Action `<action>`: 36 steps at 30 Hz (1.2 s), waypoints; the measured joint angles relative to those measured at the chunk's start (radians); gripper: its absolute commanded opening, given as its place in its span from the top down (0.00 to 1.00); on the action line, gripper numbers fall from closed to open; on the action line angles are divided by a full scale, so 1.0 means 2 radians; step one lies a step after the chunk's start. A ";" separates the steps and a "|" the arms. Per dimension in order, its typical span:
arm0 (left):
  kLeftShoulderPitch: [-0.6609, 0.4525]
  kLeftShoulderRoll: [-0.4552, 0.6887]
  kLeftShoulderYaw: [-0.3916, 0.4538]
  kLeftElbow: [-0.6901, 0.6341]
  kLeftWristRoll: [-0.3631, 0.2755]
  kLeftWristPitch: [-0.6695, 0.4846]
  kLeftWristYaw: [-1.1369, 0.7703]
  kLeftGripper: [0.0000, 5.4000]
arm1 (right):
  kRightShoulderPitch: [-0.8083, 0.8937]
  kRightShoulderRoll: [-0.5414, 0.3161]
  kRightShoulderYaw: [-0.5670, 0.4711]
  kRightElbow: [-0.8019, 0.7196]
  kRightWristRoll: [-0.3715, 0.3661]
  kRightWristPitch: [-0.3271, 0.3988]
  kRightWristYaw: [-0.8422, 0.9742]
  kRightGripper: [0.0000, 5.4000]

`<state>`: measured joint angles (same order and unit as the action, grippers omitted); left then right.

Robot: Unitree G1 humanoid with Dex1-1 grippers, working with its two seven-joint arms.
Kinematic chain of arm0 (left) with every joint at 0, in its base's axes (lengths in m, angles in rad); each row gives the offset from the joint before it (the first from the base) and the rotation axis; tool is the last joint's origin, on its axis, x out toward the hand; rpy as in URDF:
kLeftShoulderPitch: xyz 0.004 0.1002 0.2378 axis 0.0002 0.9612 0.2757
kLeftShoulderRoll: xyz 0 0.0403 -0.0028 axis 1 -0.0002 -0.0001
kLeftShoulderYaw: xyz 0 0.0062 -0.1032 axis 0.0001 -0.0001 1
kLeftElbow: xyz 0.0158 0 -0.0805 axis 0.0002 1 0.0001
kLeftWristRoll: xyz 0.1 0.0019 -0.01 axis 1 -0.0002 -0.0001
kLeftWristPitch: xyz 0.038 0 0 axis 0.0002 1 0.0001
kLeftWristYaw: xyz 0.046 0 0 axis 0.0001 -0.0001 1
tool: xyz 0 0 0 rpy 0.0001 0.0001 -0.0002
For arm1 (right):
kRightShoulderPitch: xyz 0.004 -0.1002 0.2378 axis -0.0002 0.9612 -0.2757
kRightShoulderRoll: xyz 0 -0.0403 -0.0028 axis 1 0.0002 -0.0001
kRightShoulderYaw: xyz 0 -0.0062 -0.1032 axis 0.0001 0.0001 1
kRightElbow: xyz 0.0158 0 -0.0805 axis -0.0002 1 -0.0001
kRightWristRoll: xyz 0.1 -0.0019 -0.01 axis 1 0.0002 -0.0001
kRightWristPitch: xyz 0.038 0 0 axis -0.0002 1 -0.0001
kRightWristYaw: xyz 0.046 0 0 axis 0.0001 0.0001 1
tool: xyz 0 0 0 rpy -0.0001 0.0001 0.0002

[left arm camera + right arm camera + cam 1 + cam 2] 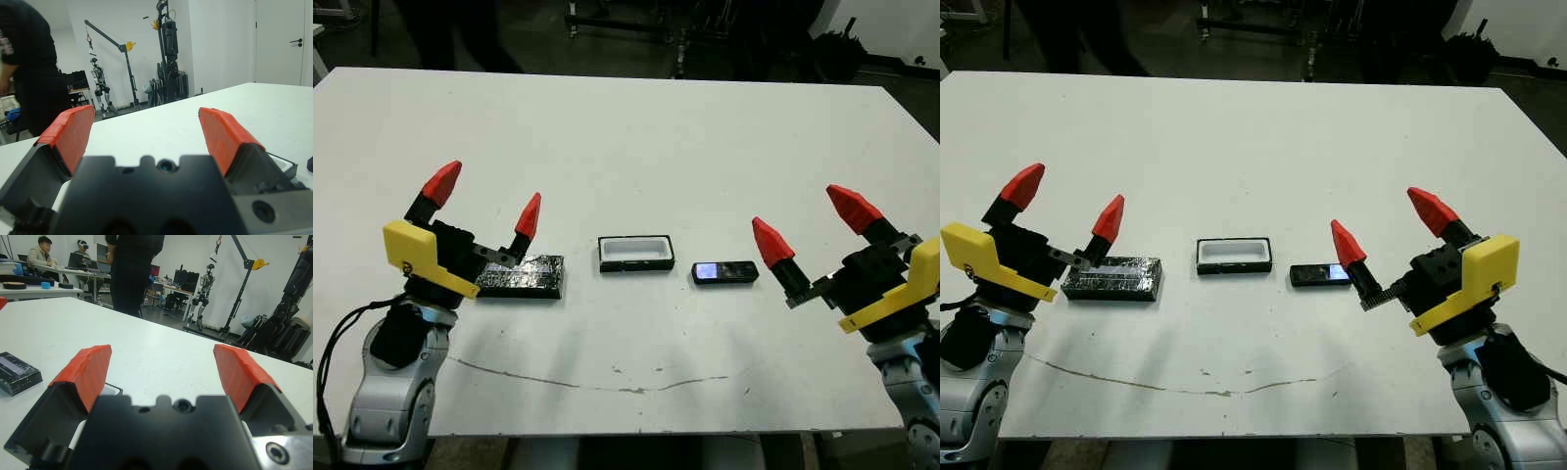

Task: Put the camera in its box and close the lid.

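Note:
The box [634,253], a shallow black-rimmed tray with white lining, sits open near the table's middle. Just right of it lies the camera [725,271], a slim black bar with its lit screen toward the box. The lid [520,276], a glossy crinkly black slab, lies flat to the left of the box. My left gripper [485,208] hovers open over the lid's left end, holding nothing. My right gripper [813,223] is open too, raised to the right of the camera and apart from it. The lid [17,372] also shows in the right wrist view.
A thin dark scratch line [597,384] runs across the white table [636,147] near its front edge. A person in black [132,269] stands beyond the far edge, and other people sit at desks [44,254] further back. Robot stands and a hoist [122,54] fill the room behind.

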<state>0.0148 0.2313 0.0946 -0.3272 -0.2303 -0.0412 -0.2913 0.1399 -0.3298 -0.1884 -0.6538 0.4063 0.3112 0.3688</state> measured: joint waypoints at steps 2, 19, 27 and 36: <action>0.000 0.000 -0.001 0.000 0.000 0.000 -0.001 0.00 | 0.000 -0.002 0.001 0.000 -0.003 0.000 0.002 0.00; 0.006 -0.001 -0.007 -0.001 0.001 -0.001 -0.002 0.00 | -0.146 -0.149 -0.018 0.175 0.028 -0.012 0.185 0.00; 0.008 -0.002 -0.010 0.001 -0.001 -0.005 -0.002 0.00 | -0.293 -0.186 0.073 0.395 -0.012 -0.078 0.378 0.00; 0.009 -0.002 -0.010 0.001 -0.001 -0.003 -0.002 0.00 | -0.367 -0.168 0.157 0.498 -0.064 -0.079 0.460 0.00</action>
<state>0.0327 0.2268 0.0752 -0.3261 -0.2331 -0.0481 -0.2954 -0.5948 -0.6664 0.1259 0.3424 0.2788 0.1537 1.2881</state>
